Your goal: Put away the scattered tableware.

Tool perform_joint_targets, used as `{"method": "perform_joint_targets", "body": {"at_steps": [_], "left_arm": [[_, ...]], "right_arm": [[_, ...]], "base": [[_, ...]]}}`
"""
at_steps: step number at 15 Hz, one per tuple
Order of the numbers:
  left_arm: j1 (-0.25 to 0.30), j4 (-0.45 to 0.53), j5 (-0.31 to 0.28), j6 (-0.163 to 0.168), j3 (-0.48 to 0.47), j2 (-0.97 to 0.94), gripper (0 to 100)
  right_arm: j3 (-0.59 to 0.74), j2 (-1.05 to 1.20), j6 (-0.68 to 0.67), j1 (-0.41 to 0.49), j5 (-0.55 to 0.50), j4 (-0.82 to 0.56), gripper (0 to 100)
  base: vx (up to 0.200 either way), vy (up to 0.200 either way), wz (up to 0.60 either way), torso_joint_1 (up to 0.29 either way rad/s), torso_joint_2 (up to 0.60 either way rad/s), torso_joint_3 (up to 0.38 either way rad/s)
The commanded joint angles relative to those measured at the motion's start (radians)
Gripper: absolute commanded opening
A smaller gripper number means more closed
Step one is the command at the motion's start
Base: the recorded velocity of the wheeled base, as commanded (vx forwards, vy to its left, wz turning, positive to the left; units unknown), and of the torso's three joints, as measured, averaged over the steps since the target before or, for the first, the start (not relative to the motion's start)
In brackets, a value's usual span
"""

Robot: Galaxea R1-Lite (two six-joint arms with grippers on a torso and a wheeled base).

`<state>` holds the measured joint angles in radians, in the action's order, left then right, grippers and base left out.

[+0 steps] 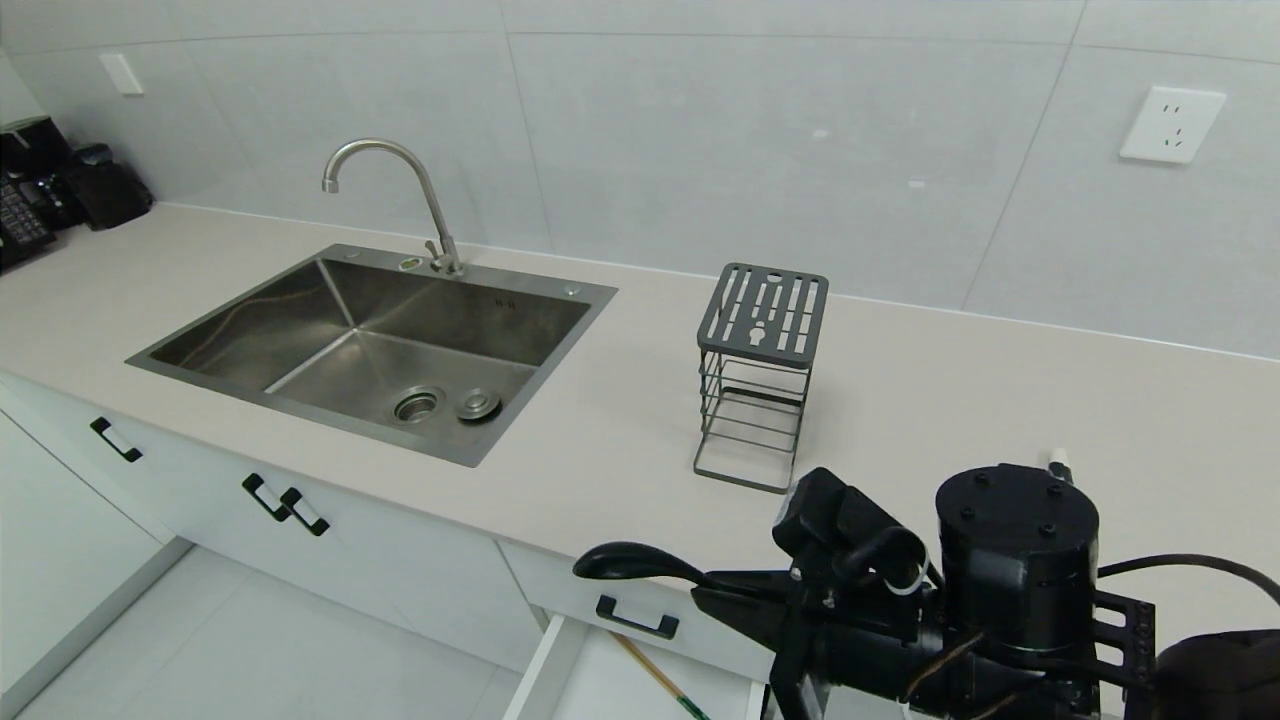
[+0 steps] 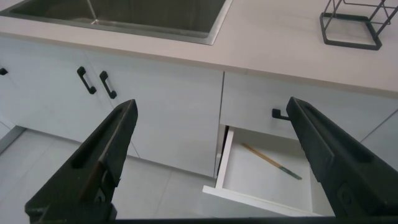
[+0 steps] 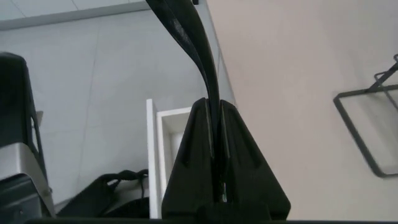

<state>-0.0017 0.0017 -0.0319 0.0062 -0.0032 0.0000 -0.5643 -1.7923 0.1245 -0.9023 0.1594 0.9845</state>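
The right tool (image 3: 215,109) grips a black utensil (image 3: 186,37) tight, above the open drawer (image 2: 222,158). Left wrist view: left tool (image 2: 211,102) spread wide, empty, a chopstick (image 2: 270,160) in that drawer

Counter (image 1: 620,430) pale beige, plain. Sink (image 1: 450,325) brushed steel grey; tap (image 1: 400,165) silver. Rack (image 1: 765,315) dark grey, slotted top. Spoon (image 1: 630,563) black. Cabinets (image 2: 161,106) white, handles (image 2: 87,81) black. Drawer (image 2: 261,180) white inside; chopstick (image 2: 272,161) tan, green tip. Wall tiles (image 1: 700,120) light grey. Socket (image 1: 1172,124) white.
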Motion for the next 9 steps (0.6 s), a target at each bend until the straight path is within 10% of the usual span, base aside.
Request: {"method": "perform_joint_targets", "body": {"at_steps": [1,9], "left_arm": [[0.000,0.000,0.000,0.000,0.000,0.000,100],[0.000,0.000,0.000,0.000,0.000,0.000,100]], "right_arm": [[-0.002,-0.004,-0.022,-0.036,0.005,-0.001,0],[-0.042,-0.048,-0.011,-0.066,0.052,-0.007,0]], "base": [[0.000,0.000,0.00,0.000,0.00,0.000],[0.000,0.000,0.00,0.000,0.00,0.000]]}}
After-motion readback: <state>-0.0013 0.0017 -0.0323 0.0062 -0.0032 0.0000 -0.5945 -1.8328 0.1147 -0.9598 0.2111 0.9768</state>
